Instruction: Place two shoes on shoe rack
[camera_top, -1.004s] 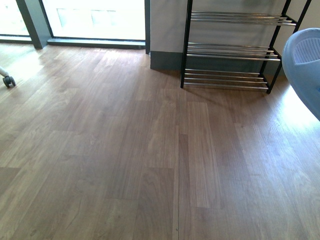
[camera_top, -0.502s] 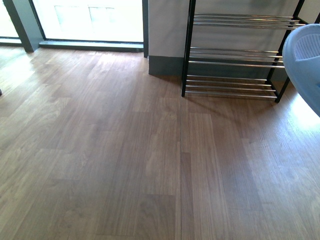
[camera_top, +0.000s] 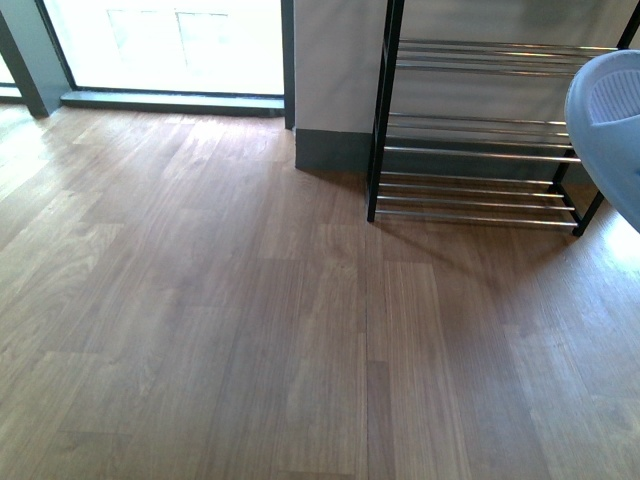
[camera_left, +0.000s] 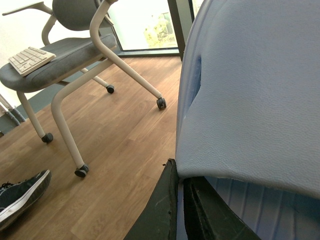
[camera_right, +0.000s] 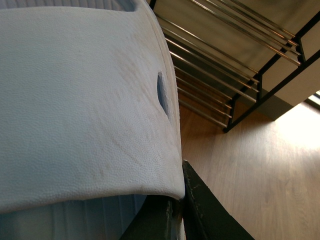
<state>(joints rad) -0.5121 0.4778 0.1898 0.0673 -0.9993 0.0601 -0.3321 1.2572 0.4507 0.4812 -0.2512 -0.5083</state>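
Note:
The shoe rack (camera_top: 480, 150), black-framed with thin silver bars, stands against the wall at the upper right of the front view. A pale blue slide (camera_top: 608, 125) pokes in at that view's right edge, held in the air; neither arm shows there. In the left wrist view my left gripper (camera_left: 179, 172) is shut on the edge of a pale blue slide (camera_left: 250, 90). The right wrist view shows my right gripper (camera_right: 181, 192) shut on the other pale blue slide (camera_right: 80, 110), with the shoe rack (camera_right: 225, 65) close behind it.
Brown wood-plank floor (camera_top: 250, 320) fills the front view. A window with a dark sill (camera_top: 170, 98) sits at the upper left. In the left wrist view stand a grey wheeled chair (camera_left: 60, 60) carrying a keyboard (camera_left: 30, 59), and a dark sneaker (camera_left: 22, 195) on the floor.
The front view has shifted: the shoe rack now sits lower and further right in the picture, and the chair caster at the far left has left the view. The slide stays at the right edge.

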